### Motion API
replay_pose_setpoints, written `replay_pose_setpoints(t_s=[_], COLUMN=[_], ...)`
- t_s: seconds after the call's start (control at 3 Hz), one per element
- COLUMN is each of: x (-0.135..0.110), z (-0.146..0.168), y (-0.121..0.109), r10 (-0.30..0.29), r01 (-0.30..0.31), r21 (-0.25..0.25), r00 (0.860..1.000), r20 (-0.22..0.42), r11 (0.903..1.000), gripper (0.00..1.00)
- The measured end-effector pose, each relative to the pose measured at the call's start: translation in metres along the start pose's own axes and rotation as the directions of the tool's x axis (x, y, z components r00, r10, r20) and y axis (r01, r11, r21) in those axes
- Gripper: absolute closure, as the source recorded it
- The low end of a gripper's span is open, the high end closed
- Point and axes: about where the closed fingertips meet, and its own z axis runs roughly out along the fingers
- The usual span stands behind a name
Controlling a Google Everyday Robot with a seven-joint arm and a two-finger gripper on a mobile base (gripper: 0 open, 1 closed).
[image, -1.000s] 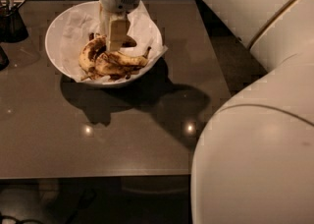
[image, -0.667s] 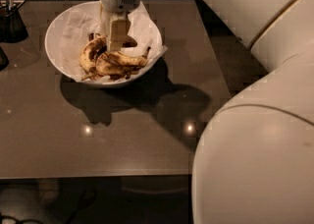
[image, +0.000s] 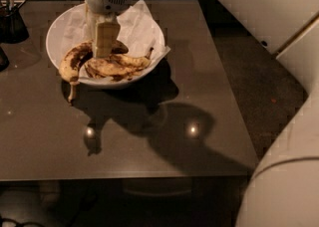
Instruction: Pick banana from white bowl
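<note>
Dark little containers (image: 11,22) sit at the far left edge of the table (image: 199,71), well apart from anything I care about. Moving right, the banana (image: 72,61) is the bit that matters: it's the blotchy curved one, draped over the near-left rim of the white bowl (image: 51,42), with its thin stem hanging down outside towards the tabletop. Its long axis runs from that low left end up and to the right, into the bowl.

The gripper (image: 103,39) is right at that upper right end, coming straight down into the bowl from the top of the view, so nearly all of the banana lies left of it and a bit nearer the camera. Honestly I can't tell how wide it's open, but it most likely has hold of the fruit; from this angle it just overlaps the banana's end.

Just right of the gripper, two flatter spotted bananas (image: 119,65) lie in the bowl, touching the target or close to it. The crumpled paper (image: 142,24) sticks out over the right rim.

My guess is that any lift from here is an end grab, so that long left side will want to swing.
</note>
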Motion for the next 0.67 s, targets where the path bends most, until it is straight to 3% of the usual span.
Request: replay_pose_setpoints(t_s=[0.33, 0.67], x=[-0.0257, -0.0257], z=[-0.0005, -0.0005], y=[0.0151, 0.0151], r10=[-0.009, -0.009], r01=[0.009, 0.009], r21=[-0.014, -0.014], r00=[1.000, 1.000], r20=[0.019, 0.019], r11=[0.9999, 0.9999], gripper=[1.00, 1.00])
